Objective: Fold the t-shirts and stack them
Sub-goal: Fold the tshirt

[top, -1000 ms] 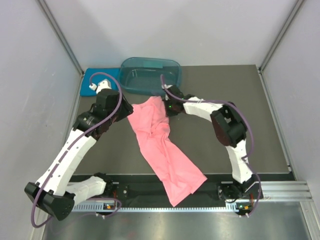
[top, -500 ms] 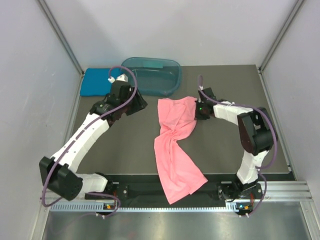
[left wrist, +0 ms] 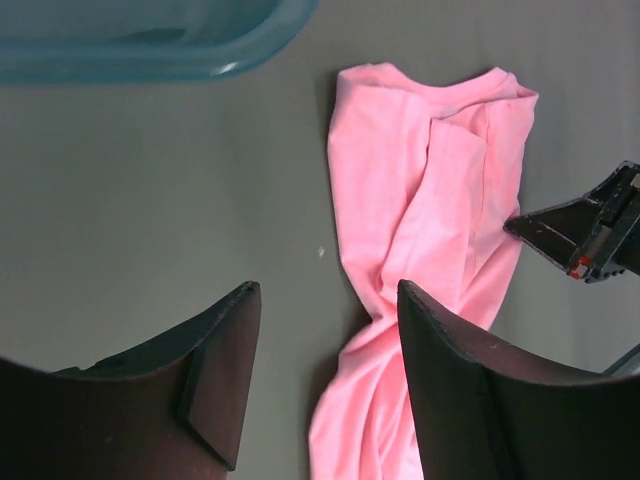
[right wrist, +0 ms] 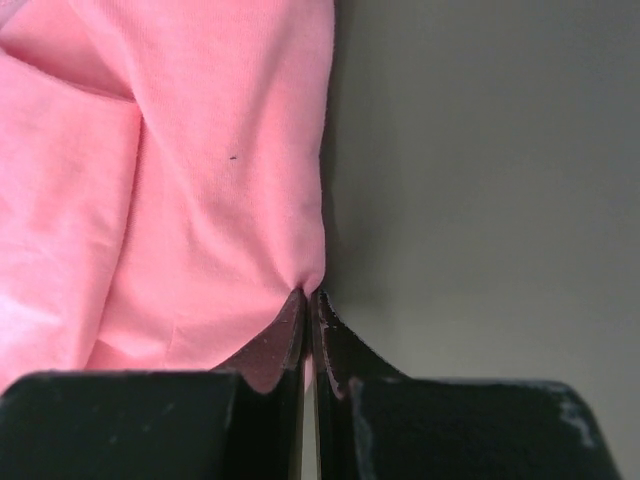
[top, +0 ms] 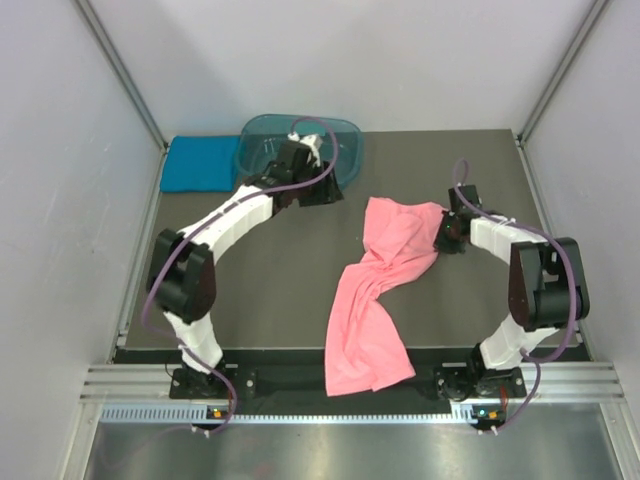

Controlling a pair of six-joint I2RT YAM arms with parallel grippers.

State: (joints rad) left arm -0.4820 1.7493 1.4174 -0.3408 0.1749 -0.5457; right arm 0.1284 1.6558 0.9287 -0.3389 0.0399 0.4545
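Note:
The salmon-pink t-shirt (top: 385,285) lies twisted on the dark table, running from the middle right down over the front edge. My right gripper (top: 440,236) is shut on the shirt's upper right edge (right wrist: 300,270). My left gripper (top: 330,192) is open and empty, hovering left of the shirt's top, near the tub; the shirt (left wrist: 430,200) shows ahead of its fingers (left wrist: 225,370). The teal-blue t-shirt (top: 200,163) lies folded at the far left corner.
A dark teal see-through tub (top: 265,150) stands at the back, its rim partly under my left arm; it also shows in the left wrist view (left wrist: 150,40). Grey walls close in left and right. A metal rail (top: 330,395) runs along the front.
My right gripper has dragged the pink shirt's top end to the right. My left gripper has swung right, near the tub.

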